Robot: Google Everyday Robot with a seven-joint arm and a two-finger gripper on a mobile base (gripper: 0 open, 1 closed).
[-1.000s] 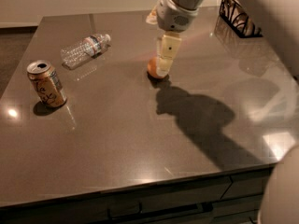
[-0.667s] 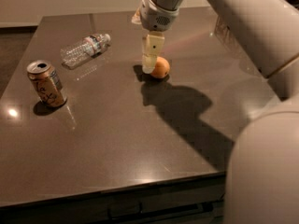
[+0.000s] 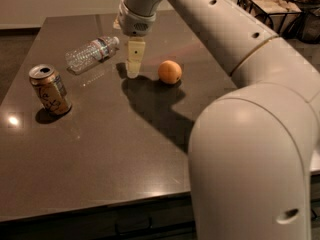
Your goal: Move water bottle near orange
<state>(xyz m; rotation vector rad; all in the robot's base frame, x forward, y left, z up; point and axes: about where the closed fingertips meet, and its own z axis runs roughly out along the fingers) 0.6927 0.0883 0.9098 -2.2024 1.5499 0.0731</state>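
The water bottle point(image 3: 91, 52) lies on its side at the back left of the dark table point(image 3: 100, 149), its white cap pointing right. The orange point(image 3: 170, 72) sits on the table to the right of it. My gripper point(image 3: 133, 73) hangs fingers-down between the two, just right of the bottle's cap and left of the orange, its tips well above the table top. It holds nothing.
A gold-tan soda can point(image 3: 49, 89) stands upright at the left of the table. A black wire basket point(image 3: 272, 8) stands on the table's back right corner. My arm point(image 3: 250, 109) fills the right side of the view.
My gripper has moved left, from over the orange to the gap between the orange and the bottle. The orange now shows in full. Bottle and can have not moved.
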